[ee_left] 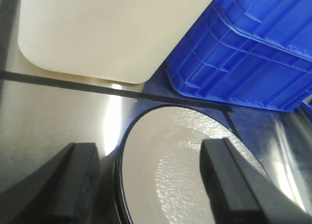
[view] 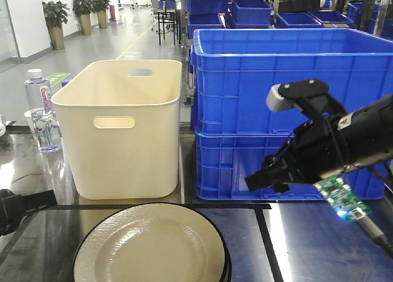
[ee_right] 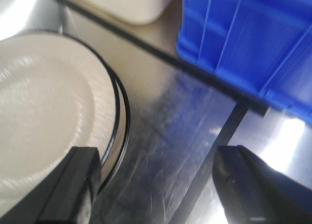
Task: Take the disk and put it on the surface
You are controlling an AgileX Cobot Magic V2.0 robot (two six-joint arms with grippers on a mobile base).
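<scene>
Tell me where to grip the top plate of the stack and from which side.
Grip the top plate by its thin rim at the right edge, coming in low from the right gripper's side. It lies flat on a stack, so likely only the overhanging rim offers the open jaws purchase.

Glossy grey floor (view: 116, 33); potted plants (view: 56, 21), white wall (view: 27, 18)

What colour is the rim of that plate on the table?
Black: the cream plate has a thin black edge, clearest in the exterior front-facing view.
</scene>
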